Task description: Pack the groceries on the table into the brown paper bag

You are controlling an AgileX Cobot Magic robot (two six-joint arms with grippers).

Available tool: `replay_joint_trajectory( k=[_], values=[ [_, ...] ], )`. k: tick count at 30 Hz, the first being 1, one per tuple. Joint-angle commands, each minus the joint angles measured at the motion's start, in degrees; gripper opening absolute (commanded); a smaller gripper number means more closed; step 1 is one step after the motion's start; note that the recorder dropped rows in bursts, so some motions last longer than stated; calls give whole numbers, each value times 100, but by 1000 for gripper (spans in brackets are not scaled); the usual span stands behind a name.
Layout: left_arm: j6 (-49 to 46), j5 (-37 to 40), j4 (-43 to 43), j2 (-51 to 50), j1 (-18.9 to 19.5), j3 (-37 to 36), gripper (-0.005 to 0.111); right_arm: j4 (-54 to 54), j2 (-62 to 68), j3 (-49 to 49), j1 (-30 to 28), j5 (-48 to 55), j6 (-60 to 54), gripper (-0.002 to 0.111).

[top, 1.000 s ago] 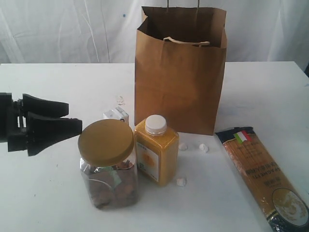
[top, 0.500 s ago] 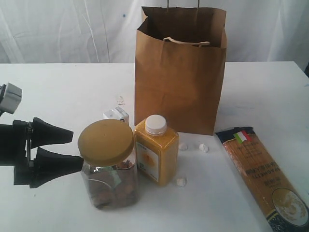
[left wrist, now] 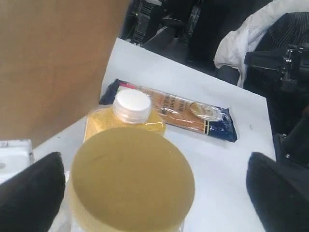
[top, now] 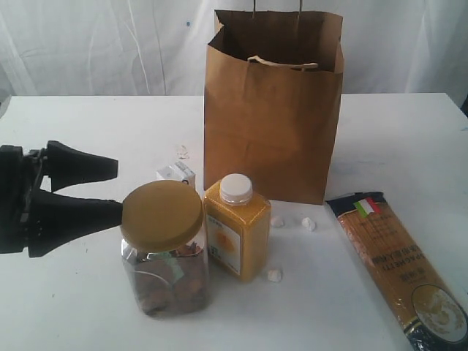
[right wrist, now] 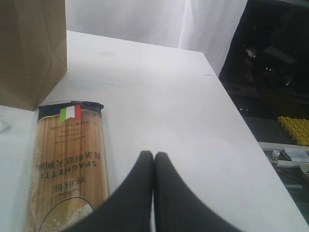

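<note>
Left gripper (top: 117, 190), black with long tapered fingers, stands spread wide at the left of the scene and grasps nothing. Its tips reach the rim of the clear plastic jar with a mustard-yellow screw lid (top: 164, 248). In the left wrist view that lid sits between the two fingers (left wrist: 30, 193), with open space on at least one side; whether the nearer finger touches the lid cannot be told. The jar stands upright on the near left of the wide white tabletop (top: 88, 131). Just to its right stands the square yellow bottle with a white cap (top: 235, 234). Behind them a small white-blue carton (top: 175, 174) sits by the left foot of the tall brown paper bag with twisted handles (top: 270, 117), upright and open-mouthed. Small white crumbs (top: 274, 275) lie near the bottle. The long spaghetti packet (top: 398, 270) lies flat at near right. Beside it, the right gripper (right wrist: 153, 159) is pressed closed and empty.
</note>
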State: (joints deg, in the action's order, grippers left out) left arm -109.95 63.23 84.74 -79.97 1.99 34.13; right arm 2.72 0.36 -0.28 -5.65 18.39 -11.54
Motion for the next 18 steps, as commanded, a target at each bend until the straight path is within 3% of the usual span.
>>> replay_joint_trajectory(
  k=[1, 18],
  values=[
    [129, 163, -143, 413, 7, 67, 105, 7, -36, 28, -31, -42, -29, 0],
    [519, 343, 270, 601, 7, 67, 105, 7, -36, 28, -31, -42, -29, 0]
  ],
)
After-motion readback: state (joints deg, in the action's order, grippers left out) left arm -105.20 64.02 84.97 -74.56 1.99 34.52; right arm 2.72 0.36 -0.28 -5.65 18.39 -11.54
